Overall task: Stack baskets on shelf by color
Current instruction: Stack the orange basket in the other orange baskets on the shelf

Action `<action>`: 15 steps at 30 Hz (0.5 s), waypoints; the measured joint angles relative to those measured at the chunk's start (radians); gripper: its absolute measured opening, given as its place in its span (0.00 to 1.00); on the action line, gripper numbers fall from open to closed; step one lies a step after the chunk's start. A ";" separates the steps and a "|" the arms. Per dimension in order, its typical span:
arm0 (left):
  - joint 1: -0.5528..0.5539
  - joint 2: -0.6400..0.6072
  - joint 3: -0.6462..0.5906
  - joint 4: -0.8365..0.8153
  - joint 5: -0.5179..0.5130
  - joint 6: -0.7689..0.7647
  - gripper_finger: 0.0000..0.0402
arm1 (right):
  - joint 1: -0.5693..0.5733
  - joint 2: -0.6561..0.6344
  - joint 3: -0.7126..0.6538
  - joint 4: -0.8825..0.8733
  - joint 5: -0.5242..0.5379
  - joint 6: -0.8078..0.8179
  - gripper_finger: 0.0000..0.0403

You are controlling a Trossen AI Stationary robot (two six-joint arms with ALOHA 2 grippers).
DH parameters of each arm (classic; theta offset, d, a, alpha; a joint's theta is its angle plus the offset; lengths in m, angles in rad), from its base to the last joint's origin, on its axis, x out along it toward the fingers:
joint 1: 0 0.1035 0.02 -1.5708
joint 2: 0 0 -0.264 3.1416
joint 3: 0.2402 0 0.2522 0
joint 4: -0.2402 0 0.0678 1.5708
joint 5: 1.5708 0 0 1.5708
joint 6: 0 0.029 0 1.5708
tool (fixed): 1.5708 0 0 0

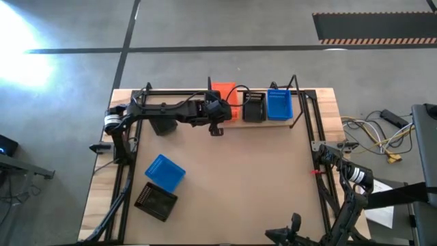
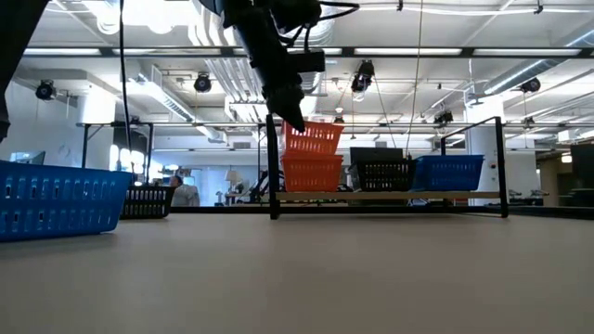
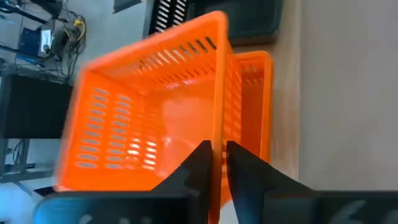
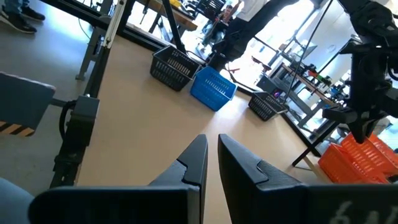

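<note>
We see the left tool (image 3: 216, 163) pinching the rim of a tilted orange basket (image 3: 149, 118), directly above the orange basket (image 2: 312, 173) on the shelf (image 2: 390, 196).

L arm stretched across the far side of the desk, wrist high, left end effector (image 3: 217, 163) pinched on the rim of the upper orange basket (image 3: 149, 118), fingers nearly together. R arm folded back at the near right corner, right end effector (image 4: 212, 155) closed, empty.
</note>
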 joint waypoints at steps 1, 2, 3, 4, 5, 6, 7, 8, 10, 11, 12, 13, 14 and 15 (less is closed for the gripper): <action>0.000 0.000 0.000 0.001 0.006 0.001 0.08 | 0.000 0.000 0.000 0.000 0.000 0.003 0.08; 0.000 0.000 0.000 0.003 0.020 0.001 0.09 | 0.000 0.000 0.000 0.000 0.000 0.004 0.08; 0.000 0.000 0.000 0.007 0.037 0.001 0.10 | 0.000 0.000 -0.001 0.000 -0.001 0.004 0.08; 0.000 0.000 0.000 0.007 0.057 0.001 0.11 | 0.000 0.000 -0.001 0.000 -0.001 0.004 0.08; 0.000 0.000 0.000 0.004 0.072 0.001 0.12 | 0.000 0.000 -0.002 0.000 -0.002 0.004 0.08; 0.000 0.000 0.000 0.005 0.080 0.001 0.14 | 0.000 0.000 -0.003 0.000 -0.002 0.004 0.08; 0.000 0.000 0.000 0.005 0.083 0.001 0.15 | 0.000 0.000 -0.004 0.000 -0.002 0.005 0.08; 0.000 0.000 0.000 0.005 0.085 0.001 0.16 | 0.000 0.000 -0.005 -0.001 -0.004 0.006 0.08; 0.000 0.000 0.000 0.004 0.086 0.001 0.18 | 0.000 0.000 -0.009 -0.001 -0.004 0.014 0.08; 0.000 0.000 0.000 0.003 0.089 0.001 0.19 | 0.000 0.000 -0.011 -0.001 -0.004 0.021 0.08; 0.000 0.000 0.000 0.004 0.098 0.001 0.20 | 0.000 0.000 -0.012 -0.001 -0.005 0.024 0.08; 0.000 0.000 0.000 0.006 0.106 0.001 0.22 | 0.000 0.000 -0.013 -0.002 -0.007 0.025 0.08; 0.000 0.000 0.000 0.011 0.114 0.001 0.24 | 0.000 0.000 -0.013 -0.002 -0.008 0.025 0.08; 0.000 0.000 0.000 0.016 0.123 0.000 0.26 | 0.000 0.000 -0.013 -0.002 -0.008 0.025 0.08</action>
